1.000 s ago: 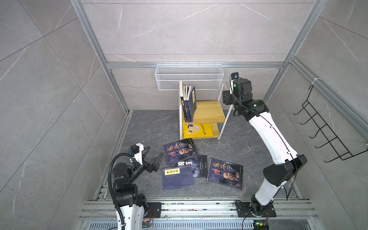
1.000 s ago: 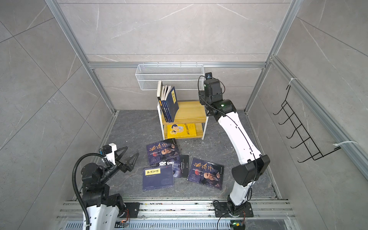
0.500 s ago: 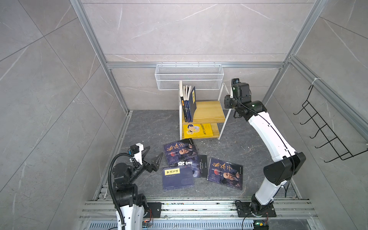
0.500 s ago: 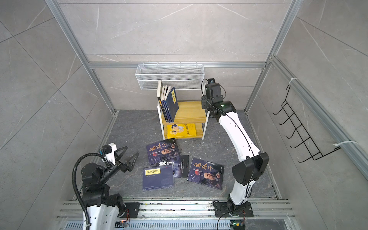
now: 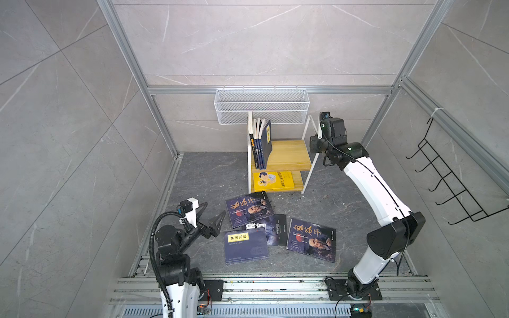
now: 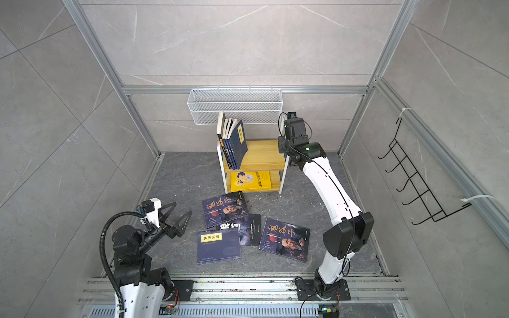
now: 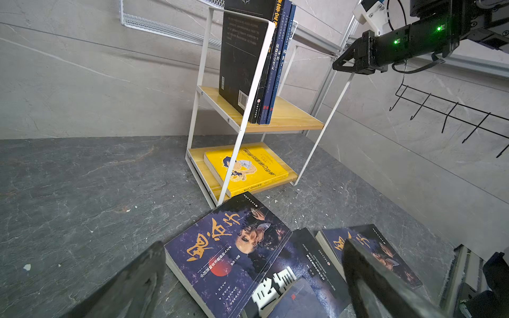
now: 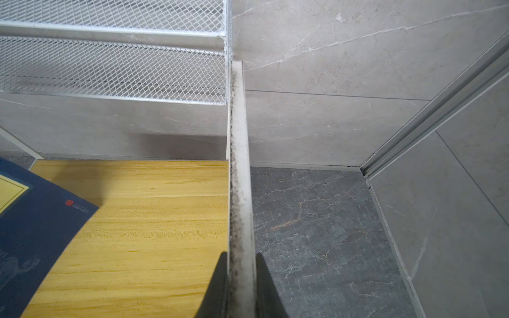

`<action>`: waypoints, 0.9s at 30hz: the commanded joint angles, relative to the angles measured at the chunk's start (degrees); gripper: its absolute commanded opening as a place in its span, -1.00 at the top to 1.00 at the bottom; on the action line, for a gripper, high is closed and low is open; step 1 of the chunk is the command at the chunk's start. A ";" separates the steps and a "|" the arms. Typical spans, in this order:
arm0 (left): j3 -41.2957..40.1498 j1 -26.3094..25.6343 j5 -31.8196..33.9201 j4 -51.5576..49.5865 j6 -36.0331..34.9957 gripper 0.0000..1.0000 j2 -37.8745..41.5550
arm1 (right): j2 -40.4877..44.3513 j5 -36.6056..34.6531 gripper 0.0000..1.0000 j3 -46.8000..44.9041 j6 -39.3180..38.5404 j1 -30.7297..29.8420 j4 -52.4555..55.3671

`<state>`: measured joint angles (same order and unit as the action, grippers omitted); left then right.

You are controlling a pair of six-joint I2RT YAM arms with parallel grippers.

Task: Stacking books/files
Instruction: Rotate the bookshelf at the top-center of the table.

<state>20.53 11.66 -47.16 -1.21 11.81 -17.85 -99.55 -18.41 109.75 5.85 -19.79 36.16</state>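
Jaws of our right gripper are pinching the white post of the shelf rack, having narrowed this past second; our left gripper is gaping wide. Just ahead of those jaws we are counting four on the worktop: a navy portrait book, its twin, a black book and a yellow-labelled book. Near the pinching jaws, four or five upright books are standing.

Shelf rack at back centre, below wall basket. Upright books crowd left end of upper shelf; one book flat on lower shelf. Four loose books on floor just before rack, three overlapping.
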 commanded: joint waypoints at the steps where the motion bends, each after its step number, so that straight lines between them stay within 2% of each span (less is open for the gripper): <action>1: 0.58 0.20 -1.12 2.15 0.12 -1.00 -0.19 | 3.21 -0.48 0.92 -1.66 3.20 -0.12 1.06; 7: 0.28 0.02 -1.26 2.43 0.26 -0.99 -0.03 | 4.70 -0.30 0.88 -2.67 3.59 -0.46 1.75; 11: 0.93 0.16 -0.71 0.95 -0.37 -0.99 -0.53 | 5.01 -0.36 0.76 -2.71 4.23 -0.54 2.70; 13: 0.57 -0.10 -0.70 1.36 0.23 -0.99 -0.30 | 5.13 -0.26 0.63 -2.90 3.98 -0.54 2.45; 15: 0.99 -0.08 -0.01 0.92 0.57 -0.99 -0.73 | 5.16 -0.70 0.42 -2.59 3.87 -0.57 2.73; 18: 3.62 -0.68 3.34 -3.74 1.02 -0.99 -2.08 | 5.85 -1.05 0.20 -0.86 3.42 -0.49 3.65; 22: 4.03 -2.31 4.97 -5.11 2.96 -0.99 -3.96 | 9.12 -2.40 0.04 -1.36 3.13 -0.53 3.65; 27: 5.90 -3.58 5.56 -5.23 6.83 -0.99 -11.12 | 16.11 -2.49 -0.07 -5.26 3.04 -0.66 4.35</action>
<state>23.83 8.78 -42.83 -6.24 15.66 -26.22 -88.79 -19.57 106.34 9.23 -20.08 39.44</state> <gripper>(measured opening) 0.994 0.530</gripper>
